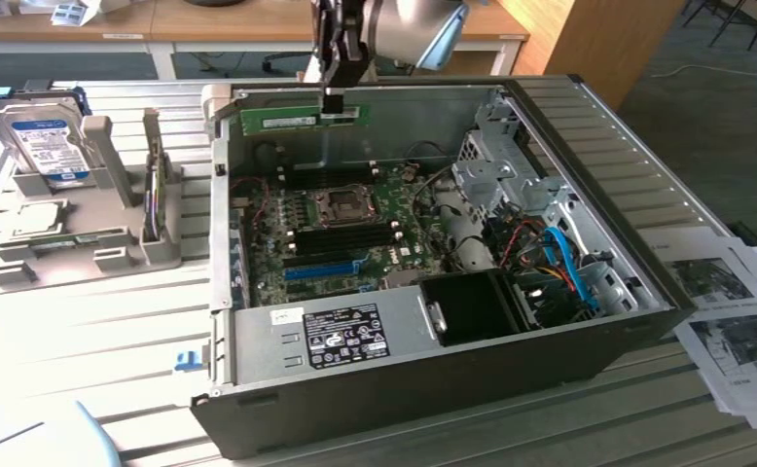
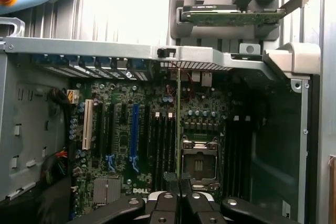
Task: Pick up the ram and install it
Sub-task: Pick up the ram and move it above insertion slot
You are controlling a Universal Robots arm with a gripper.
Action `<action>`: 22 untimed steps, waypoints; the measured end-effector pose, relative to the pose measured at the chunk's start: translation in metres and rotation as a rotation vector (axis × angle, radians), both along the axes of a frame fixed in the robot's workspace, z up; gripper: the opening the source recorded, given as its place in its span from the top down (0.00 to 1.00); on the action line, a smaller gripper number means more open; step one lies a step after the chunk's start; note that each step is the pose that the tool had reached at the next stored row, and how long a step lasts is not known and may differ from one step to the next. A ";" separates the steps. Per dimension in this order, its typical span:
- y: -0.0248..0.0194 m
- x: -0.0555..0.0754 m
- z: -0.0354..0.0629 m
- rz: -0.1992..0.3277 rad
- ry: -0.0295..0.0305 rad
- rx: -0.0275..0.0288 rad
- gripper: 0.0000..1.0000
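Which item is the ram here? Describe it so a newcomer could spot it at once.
Find the open computer case in the middle of the exterior view. Above its far rim, the gripper is shut on the ram. It is the one thin green stick held in the air, unlike the silver, blue-labelled hard drive standing in the grey rack.

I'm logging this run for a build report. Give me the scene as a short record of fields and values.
gripper: shut on the ram, above the open computer case
ram: green stick, held level over the case's far edge, not in a slot
computer case: lying on its side, panel off, motherboard exposed
memory slots: black, next to the processor socket
hard drive: upright in a grey holder, at the exterior view's left
papers: at the exterior view's right
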State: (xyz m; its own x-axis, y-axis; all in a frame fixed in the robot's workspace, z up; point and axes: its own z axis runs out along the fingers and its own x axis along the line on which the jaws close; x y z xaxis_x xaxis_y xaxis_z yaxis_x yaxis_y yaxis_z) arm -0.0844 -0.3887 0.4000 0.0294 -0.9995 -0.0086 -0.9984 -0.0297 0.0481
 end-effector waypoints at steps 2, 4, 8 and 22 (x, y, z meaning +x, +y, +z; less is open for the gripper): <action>0.0000 0.002 0.0000 0.000 0.0000 0.0000 0.89; 0.0000 0.005 0.0000 0.000 -0.0001 0.0000 0.89; 0.0000 0.010 0.0000 0.000 0.0000 0.0000 0.89; 0.0000 0.019 0.0000 0.000 0.0000 0.0000 0.89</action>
